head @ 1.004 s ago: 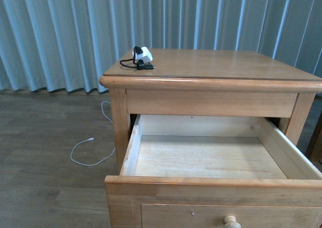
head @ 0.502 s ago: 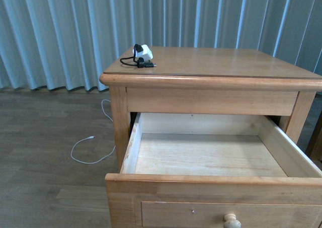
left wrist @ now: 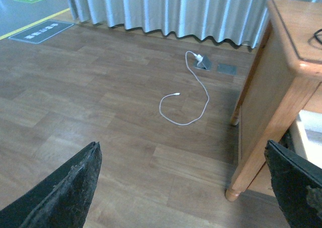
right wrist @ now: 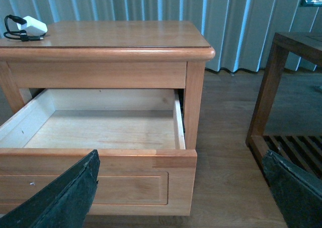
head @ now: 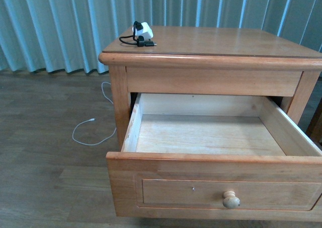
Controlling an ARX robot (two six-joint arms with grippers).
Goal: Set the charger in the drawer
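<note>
The charger [head: 142, 32], a small white plug block with a coiled black cable, lies on the nightstand top [head: 226, 42] near its front left corner; it also shows in the right wrist view [right wrist: 27, 26]. The drawer [head: 216, 185] stands pulled out wide, pale wood inside [head: 206, 135], holding nothing, with a round knob [head: 231, 199]. It also shows in the right wrist view [right wrist: 100, 180]. My left gripper [left wrist: 186, 187] is open over the floor to the left of the nightstand. My right gripper [right wrist: 181, 187] is open in front of the drawer's right end. Neither arm shows in the front view.
A thin white cable [head: 90, 132] with a looped end lies on the wooden floor left of the nightstand, also in the left wrist view [left wrist: 183, 99]. A dark wooden table [right wrist: 282, 87] stands to the right. Curtains [head: 50, 21] hang behind.
The front view has dropped and tilted: the nightstand top sits higher in the picture and the drawer front with its knob now shows fully. Charger and drawer have not moved.
</note>
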